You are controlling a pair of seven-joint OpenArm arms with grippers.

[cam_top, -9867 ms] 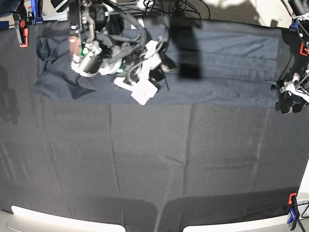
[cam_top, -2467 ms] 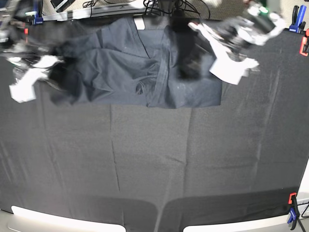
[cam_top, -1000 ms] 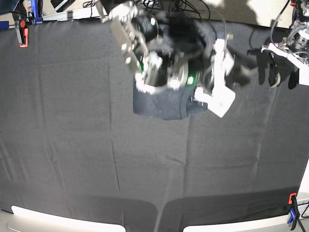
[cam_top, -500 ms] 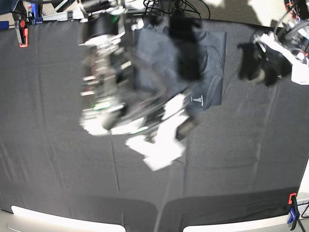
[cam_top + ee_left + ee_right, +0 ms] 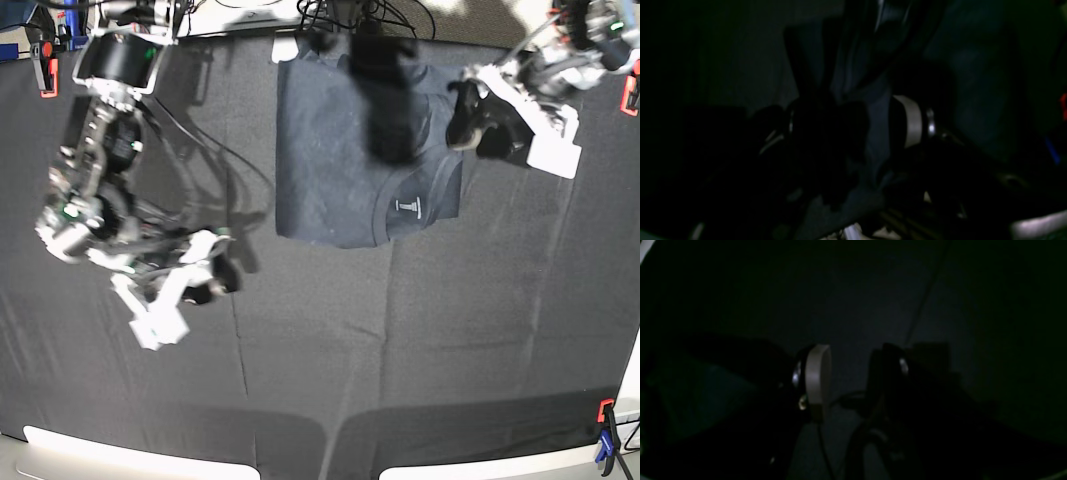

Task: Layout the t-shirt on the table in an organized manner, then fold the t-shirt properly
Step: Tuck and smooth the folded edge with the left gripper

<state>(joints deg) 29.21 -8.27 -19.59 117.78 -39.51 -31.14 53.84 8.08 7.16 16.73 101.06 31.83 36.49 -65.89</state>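
The shirt (image 5: 345, 160) lies folded into a compact dark rectangle at twelve o'clock on the table (image 5: 420, 340), white tag mark showing. My left gripper (image 5: 478, 128) hangs open by its three o'clock edge; my right gripper (image 5: 212, 280), also open and empty, sits at eight o'clock, well apart.

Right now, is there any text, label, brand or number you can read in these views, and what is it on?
No readable text in any view.
Small white mark on the t-shirt: too small and blurred to read; cannot tell if it is letters or a logo.
Both wrist views: too dark to show any writing.
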